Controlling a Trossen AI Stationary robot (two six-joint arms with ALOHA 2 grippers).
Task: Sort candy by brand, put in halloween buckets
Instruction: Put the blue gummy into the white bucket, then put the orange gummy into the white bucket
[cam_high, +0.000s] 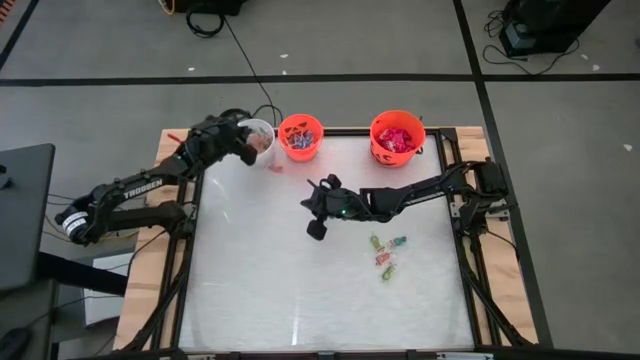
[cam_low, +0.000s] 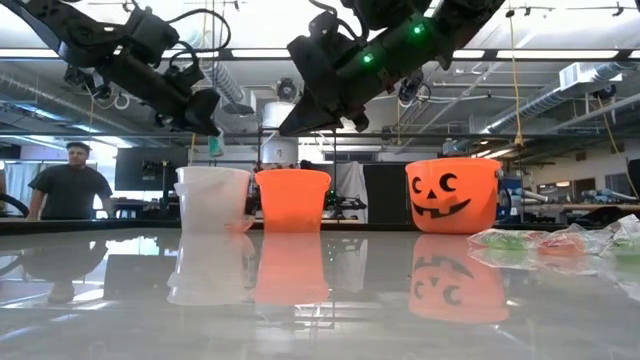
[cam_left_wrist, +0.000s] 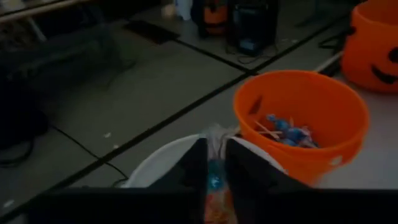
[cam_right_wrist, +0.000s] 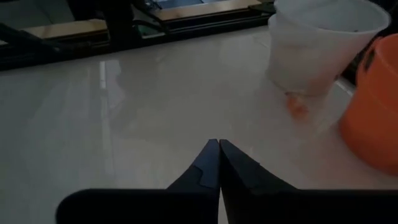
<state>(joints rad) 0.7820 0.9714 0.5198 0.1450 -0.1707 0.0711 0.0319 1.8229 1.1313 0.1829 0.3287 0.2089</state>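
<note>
Loose candy (cam_high: 386, 255): clustered on the table's (cam_high: 250, 290) near-right area, beside open room.
Right gripper (cam_high: 318, 208): mid-table, fingers closed, empty.
Left gripper (cam_high: 247, 148): over the white bucket (cam_high: 262, 137), pinching a wrapped piece (cam_left_wrist: 214, 180); a slip could drop it outside the rim.
Orange buckets (cam_high: 300, 137) (cam_high: 397, 138): at the far edge.

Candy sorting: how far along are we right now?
Mostly done. The small orange bucket holds blue-wrapped lollipops and the larger orange bucket holds red packets. In hand: the left gripper over the white bucket, a wrapped candy between its fingers. Left: a few candies on the table and one piece beside the white bucket. The right gripper is shut, empty.
</note>
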